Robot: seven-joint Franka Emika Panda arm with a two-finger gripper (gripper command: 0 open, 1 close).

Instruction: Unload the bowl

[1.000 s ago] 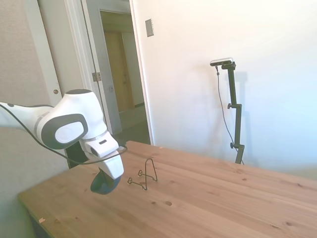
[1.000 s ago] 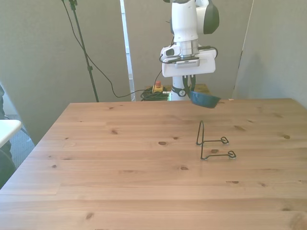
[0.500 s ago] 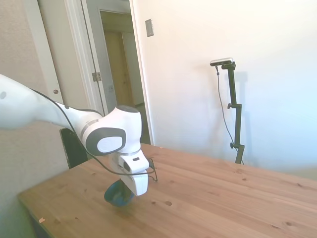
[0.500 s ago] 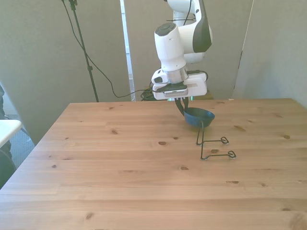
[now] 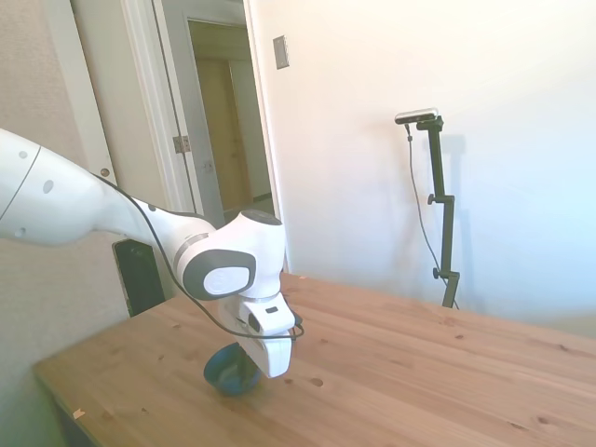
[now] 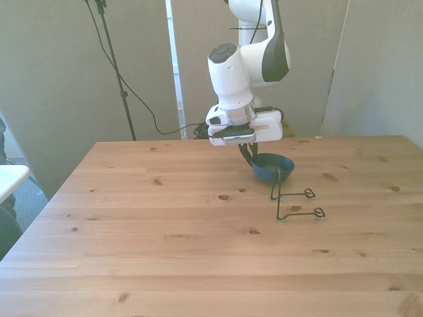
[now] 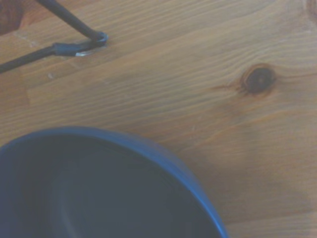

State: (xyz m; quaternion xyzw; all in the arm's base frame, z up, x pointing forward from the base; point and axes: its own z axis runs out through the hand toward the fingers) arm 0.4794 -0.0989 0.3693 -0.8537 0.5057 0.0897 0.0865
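The bowl (image 6: 273, 168) is a small, shallow, teal-blue dish with a dark glossy inside, and it sits upright and low over the wooden table (image 6: 165, 231), at or just above the boards; whether its base touches the wood cannot be told. In the front view it lies in the far half of the table, a little toward the front view's right of the middle, just behind the upright loop of the thin dark wire rack (image 6: 294, 202), whose top overlaps the bowl's near rim in that picture. In the side view the bowl (image 5: 229, 369) shows mostly in view, only its upper right edge hidden behind the white wrist housing, close to the table's left end. From the wrist view the bowl's blue rim (image 7: 148, 148) curves across bare pine planks, with a dark knot (image 7: 258, 78) in the wood nearby and one foot of the wire rack (image 7: 74, 44) resting on the table a short way off.

The gripper (image 6: 250, 156) hangs under the white Franka arm (image 6: 246, 66), its dark fingers reaching down to the bowl's far rim on the side toward the front view's left, closed narrowly on that rim and holding the bowl.

The rack stands apart from the gripper, its two base rails running toward the front view's right.
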